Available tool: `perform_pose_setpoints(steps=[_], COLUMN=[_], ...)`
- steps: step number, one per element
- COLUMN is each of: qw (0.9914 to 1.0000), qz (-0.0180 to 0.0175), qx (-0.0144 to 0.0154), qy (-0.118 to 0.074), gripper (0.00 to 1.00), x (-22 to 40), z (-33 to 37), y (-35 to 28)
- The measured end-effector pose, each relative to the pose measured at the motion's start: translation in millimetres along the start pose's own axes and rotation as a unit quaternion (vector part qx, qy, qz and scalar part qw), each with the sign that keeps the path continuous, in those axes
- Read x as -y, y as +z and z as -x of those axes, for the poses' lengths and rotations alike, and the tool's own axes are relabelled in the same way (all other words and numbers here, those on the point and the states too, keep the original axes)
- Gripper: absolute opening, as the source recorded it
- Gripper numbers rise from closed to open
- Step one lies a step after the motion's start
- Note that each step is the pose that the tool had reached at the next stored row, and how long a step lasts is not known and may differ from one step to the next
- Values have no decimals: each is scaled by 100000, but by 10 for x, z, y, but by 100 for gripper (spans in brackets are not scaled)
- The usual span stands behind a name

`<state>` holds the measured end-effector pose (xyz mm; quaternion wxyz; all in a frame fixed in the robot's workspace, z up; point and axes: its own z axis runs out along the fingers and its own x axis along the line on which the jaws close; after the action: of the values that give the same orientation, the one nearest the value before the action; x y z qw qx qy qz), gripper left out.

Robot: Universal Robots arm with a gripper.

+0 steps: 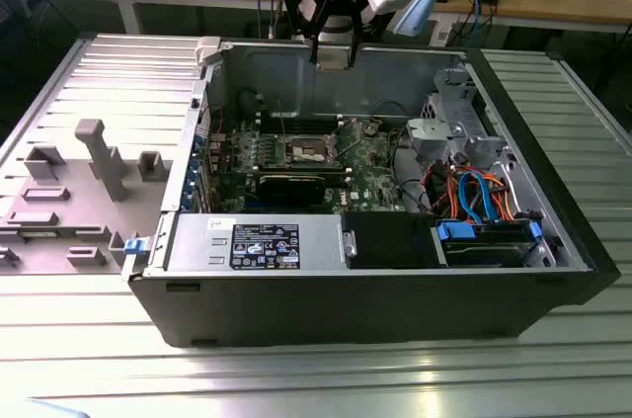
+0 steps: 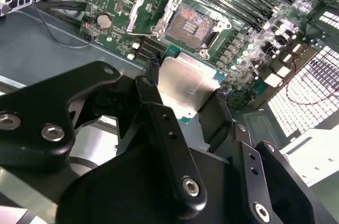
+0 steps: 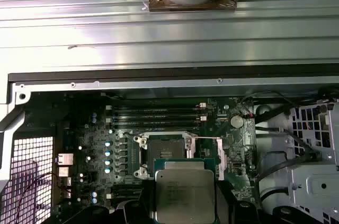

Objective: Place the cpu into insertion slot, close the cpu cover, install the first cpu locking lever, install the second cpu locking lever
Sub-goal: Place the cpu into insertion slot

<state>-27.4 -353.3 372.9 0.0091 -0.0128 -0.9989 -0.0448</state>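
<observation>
**Chip gripped level above the open socket**

The claw [image 1: 334,54] is clenched on the chip [image 2: 188,83]. The chip is pinched by two opposite edges, so its dull metal top is left clear. The underside is judged to be kept untouched for the contacts below.

In the exterior view the claw is found at twelve o'clock from the socket [image 1: 308,151]. It hangs near the far wall of the computer case [image 1: 375,290], which lies open on the ribbed table [image 1: 296,378]. The chip is held well above the circuit board [image 1: 380,166] and touches nothing but the claw. It is carried roughly parallel with the board, presumably so that it can be set down square rather than on a corner.

In the second wrist view the socket is shown bare, with its field of contacts exposed. The cover [image 2: 135,7] is swung back off it to one side, evidently so that the opening is left free for the chip. Since the cover is not down, neither lever is judged to be latched. The state of the levers themselves cannot be made out. The chip has not yet been seated.
</observation>
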Motion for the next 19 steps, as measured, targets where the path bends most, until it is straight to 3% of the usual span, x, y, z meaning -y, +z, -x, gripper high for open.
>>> perform_pose_setpoints(steps=[8,11,19], qw=[100000,99976,99975], qz=[-57,-41,-56], qx=[6,192,197], qy=[37,2190,2222], gripper=[54,54,54], x=[63,66,77], z=[1,2,2], y=[-5,-1,-1])
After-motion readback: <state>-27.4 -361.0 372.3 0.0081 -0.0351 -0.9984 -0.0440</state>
